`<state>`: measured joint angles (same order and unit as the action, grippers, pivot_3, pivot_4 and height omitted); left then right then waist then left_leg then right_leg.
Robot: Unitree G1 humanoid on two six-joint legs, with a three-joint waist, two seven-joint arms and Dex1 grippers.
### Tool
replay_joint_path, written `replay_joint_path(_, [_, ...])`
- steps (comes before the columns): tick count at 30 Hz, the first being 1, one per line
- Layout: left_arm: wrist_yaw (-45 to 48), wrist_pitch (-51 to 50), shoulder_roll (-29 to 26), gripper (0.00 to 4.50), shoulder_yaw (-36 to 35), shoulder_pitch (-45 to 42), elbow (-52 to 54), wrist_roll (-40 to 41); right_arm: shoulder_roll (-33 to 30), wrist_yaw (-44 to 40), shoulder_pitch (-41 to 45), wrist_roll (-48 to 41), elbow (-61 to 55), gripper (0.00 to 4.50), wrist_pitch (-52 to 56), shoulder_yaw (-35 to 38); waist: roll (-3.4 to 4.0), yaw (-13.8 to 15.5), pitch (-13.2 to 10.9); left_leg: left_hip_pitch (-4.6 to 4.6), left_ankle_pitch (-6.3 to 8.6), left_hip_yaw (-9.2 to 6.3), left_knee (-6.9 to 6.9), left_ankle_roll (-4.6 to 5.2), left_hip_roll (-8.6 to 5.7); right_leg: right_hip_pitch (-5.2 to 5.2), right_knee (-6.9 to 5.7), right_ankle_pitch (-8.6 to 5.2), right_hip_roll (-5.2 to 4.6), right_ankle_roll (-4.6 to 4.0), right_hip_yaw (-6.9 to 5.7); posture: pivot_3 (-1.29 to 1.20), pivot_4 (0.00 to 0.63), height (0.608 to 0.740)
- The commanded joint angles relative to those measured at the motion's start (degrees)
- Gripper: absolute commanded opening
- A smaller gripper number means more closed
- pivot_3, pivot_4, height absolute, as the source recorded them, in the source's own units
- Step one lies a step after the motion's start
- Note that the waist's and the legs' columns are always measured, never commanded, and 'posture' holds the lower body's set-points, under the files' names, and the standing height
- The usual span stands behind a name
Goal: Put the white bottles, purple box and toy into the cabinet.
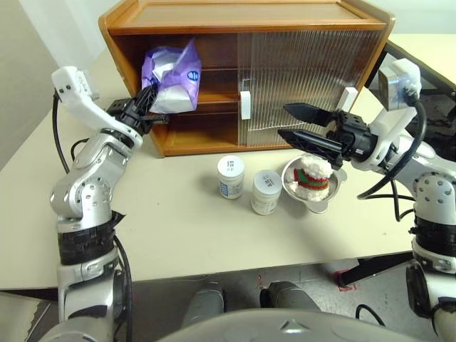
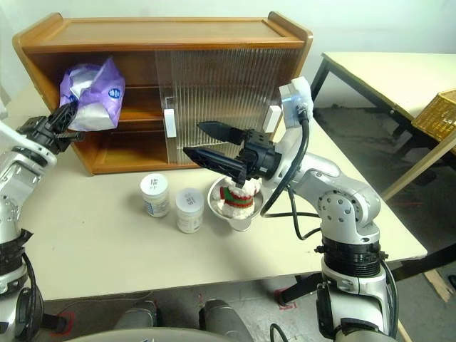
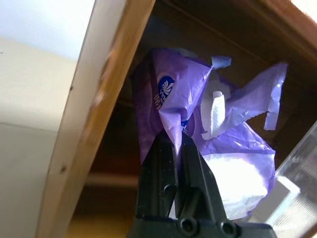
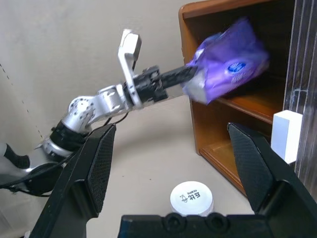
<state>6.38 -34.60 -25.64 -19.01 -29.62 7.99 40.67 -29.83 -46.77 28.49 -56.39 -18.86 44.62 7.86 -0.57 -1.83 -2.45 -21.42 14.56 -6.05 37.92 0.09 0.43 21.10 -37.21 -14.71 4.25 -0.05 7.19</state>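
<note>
We see the left gripper (image 1: 147, 100) pinching the purple box (image 1: 171, 77) at the cabinet's (image 1: 242, 21) open upper shelf. The right gripper (image 1: 293, 122) gapes wide above the toy (image 1: 311, 175); both white bottles (image 1: 231, 176) stand mid-desk.

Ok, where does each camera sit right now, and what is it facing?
Head pair: above, facing down at the table, cabinet, both arms.
Left wrist: behind the left gripper, shut on the purple box at the cabinet's open side.
Right wrist: between the open right gripper fingers, facing the left arm.
Shared: purple box, cabinet.
</note>
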Motion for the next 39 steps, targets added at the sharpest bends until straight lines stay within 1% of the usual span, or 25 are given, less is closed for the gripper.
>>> replay_joint_path(1, [0.8, 1.2, 0.5, 0.01, 2.2, -3.4, -6.3, -4.0, 0.2, 0.8, -0.7, -0.2, -1.4, 4.5, -0.4, 0.3, 0.0, -0.1, 0.0, 0.0, 0.0, 0.0, 0.0, 0.0, -0.01, 0.0, 0.0, 0.01, 0.0, 0.02, 0.0, -0.09, 0.051, 0.74])
replay_joint_path(5, [1.8, 3.0, 1.4, 0.01, 3.1, -5.2, -9.9, -6.8, 0.1, 1.3, -1.1, -0.4, -1.8, 4.5, -0.4, 0.4, -0.03, -0.3, 0.0, -0.01, 0.0, 0.0, -0.01, 0.0, -0.02, 0.01, 0.03, 0.05, 0.0, 0.17, 0.02, -0.09, 0.051, 0.74])
replay_joint_path(6, [2.0, 3.3, 1.6, 0.58, 3.1, -5.3, -10.2, -7.3, 0.1, 1.5, -1.1, -0.5, -2.0, 4.5, -0.4, 0.5, -0.05, -0.4, -0.1, -0.01, 0.0, -0.01, -0.01, 0.01, -0.02, 0.0, 0.03, 0.05, 0.0, 0.21, 0.02, -0.09, 0.051, 0.74])
replay_joint_path(7, [2.2, 3.5, 1.8, 0.83, 3.1, -5.4, -10.4, -7.6, 0.1, 1.6, -1.2, -0.6, -2.0, 4.5, -0.3, 0.5, -0.07, -0.5, -0.1, -0.01, 0.0, 0.0, -0.01, 0.01, -0.03, 0.01, 0.03, 0.07, 0.0, 0.25, 0.02, -0.09, 0.051, 0.74])
replay_joint_path(12, [3.6, 4.1, 3.1, 2.52, 2.7, -4.5, -9.0, -8.1, -0.2, 1.5, -1.3, -0.7, -1.9, 4.5, -0.3, 0.7, -0.1, -0.9, -0.1, -0.02, 0.0, 0.01, -0.01, 0.02, -0.05, 0.0, 0.04, 0.05, 0.02, 0.31, 0.02, -0.1, 0.051, 0.74])
replay_joint_path(15, [4.7, 5.3, 3.4, 3.6, 1.8, -2.9, -7.3, -7.9, -0.1, 1.5, -1.1, -1.1, -1.8, 4.5, -0.1, 0.7, -0.11, -1.0, -0.1, -0.03, -0.01, 0.02, -0.01, 0.02, -0.08, 0.0, 0.05, 0.04, 0.04, 0.33, 0.02, -0.1, 0.049, 0.74])
replay_joint_path(17, [5.0, 7.9, 4.1, 4.37, 0.9, -1.6, -5.6, -8.1, -0.1, 1.3, -0.9, -1.4, -1.6, 4.5, 0.0, 0.6, -0.11, -1.0, -0.1, -0.03, -0.01, 0.03, -0.01, 0.03, -0.1, 0.0, 0.05, 0.02, 0.1, 0.35, 0.02, -0.09, 0.048, 0.74])
replay_joint_path(18, [5.3, 8.9, 4.6, 4.48, 0.7, -0.9, -4.4, -7.9, -0.2, 1.2, -0.8, -1.4, -1.4, 4.5, 0.0, 0.5, -0.11, -1.0, -0.1, -0.03, -0.01, 0.04, -0.01, 0.03, -0.11, 0.0, 0.05, 0.02, 0.11, 0.36, 0.03, -0.08, 0.047, 0.74])
replay_joint_path(21, [5.7, 11.9, 6.6, 4.48, -0.1, 0.5, -1.5, -7.1, -0.4, 0.8, -0.6, -1.4, -1.0, 4.5, 0.1, 0.2, -0.12, -1.0, -0.1, -0.05, -0.01, 0.05, 0.0, 0.03, -0.13, -0.01, 0.05, 0.01, 0.12, 0.39, 0.02, -0.08, 0.046, 0.74])
replay_joint_path(23, [5.8, 11.8, 7.3, 4.48, -0.2, 1.3, -0.1, -6.4, -0.4, 0.7, -0.4, -1.4, -0.8, 4.5, 0.1, 0.1, -0.14, -0.9, -0.1, -0.06, -0.02, 0.07, 0.02, 0.05, -0.15, -0.02, 0.05, 0.01, 0.12, 0.4, 0.02, -0.07, 0.045, 0.74])
replay_joint_path(27, [7.7, 11.8, 8.8, 4.48, -0.5, 5.3, 6.2, -2.8, -0.5, 0.2, 0.2, -1.3, -0.2, 4.5, 0.1, -0.3, -0.14, -0.9, -0.1, -0.03, -0.03, 0.15, 0.04, 0.07, -0.18, -0.08, 0.06, 0.0, 0.11, 0.41, 0.01, -0.07, 0.043, 0.74])
replay_joint_path(30, [9.5, 10.8, 8.1, 4.48, -0.1, 7.7, 8.6, -1.4, -0.5, 0.1, 0.3, -1.3, -0.1, 4.5, 0.1, -0.3, -0.14, -0.8, -0.1, -0.04, -0.03, 0.19, 0.06, 0.07, -0.18, -0.08, 0.06, 0.0, 0.11, 0.41, 0.0, -0.07, 0.043, 0.74])
replay_joint_path(33, [12.5, 9.8, 6.5, 4.48, 1.8, 10.3, 9.2, -1.6, -0.5, -0.1, 0.3, -1.1, 0.0, 4.5, 0.1, -0.3, -0.14, -0.8, -0.1, 0.0, -0.05, 0.15, 0.06, 0.09, -0.16, -0.11, 0.05, -0.01, 0.11, 0.38, 0.0, -0.07, 0.043, 0.74])
replay_joint_path(36, [12.8, 9.5, 6.9, 3.83, 3.4, 10.3, 8.4, -2.0, -0.5, -0.1, 0.3, -1.0, 0.0, 4.5, 0.0, -0.4, -0.15, -0.5, -0.1, 0.02, -0.06, 0.08, 0.07, 0.1, -0.14, -0.14, 0.05, 0.0, 0.09, 0.36, -0.01, -0.07, 0.039, 0.74])
replay_joint_path(39, [13.0, 9.5, 6.7, 2.87, 5.1, 9.9, 7.0, -3.5, -0.5, 0.1, 0.2, -1.0, -0.2, 4.5, 0.0, -0.3, -0.15, -0.5, -0.1, 0.01, -0.07, 0.08, 0.09, 0.13, -0.14, -0.14, 0.05, 0.01, -0.01, 0.34, 0.0, -0.08, 0.038, 0.74])
